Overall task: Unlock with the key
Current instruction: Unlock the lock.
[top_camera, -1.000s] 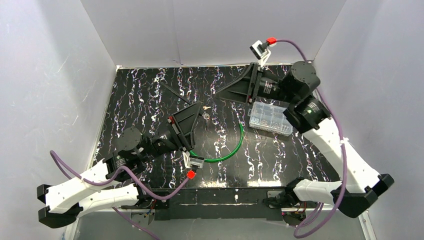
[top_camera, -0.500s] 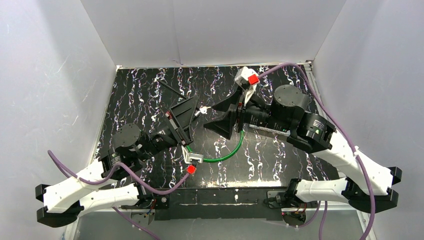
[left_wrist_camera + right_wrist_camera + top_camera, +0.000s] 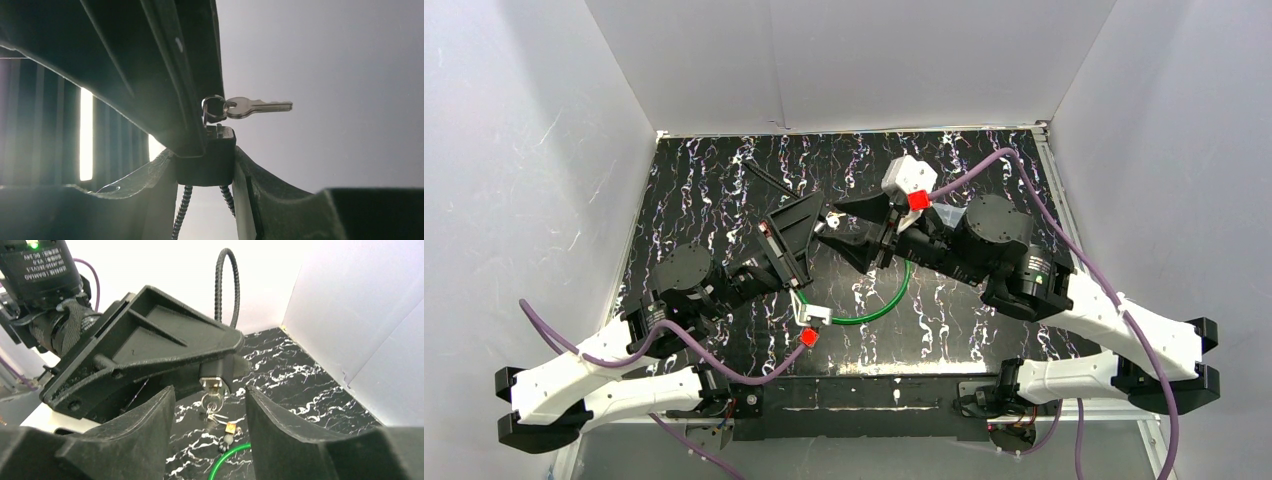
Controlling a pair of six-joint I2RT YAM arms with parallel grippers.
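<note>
Handover pose, turn not started.
Your left gripper [image 3: 205, 165] pinches the small black cable padlock [image 3: 212, 145] aloft so the silver key [image 3: 212, 401] hangs reachable; your right gripper [image 3: 209, 391], jaws spread, straddles it.

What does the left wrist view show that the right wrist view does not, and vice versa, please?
Only the left wrist view shows a key side-on, sticking out level from its ring. Only the right wrist view shows the marbled table and the green cable. Both show the lock, with its black cable, clamped in the left gripper.
</note>
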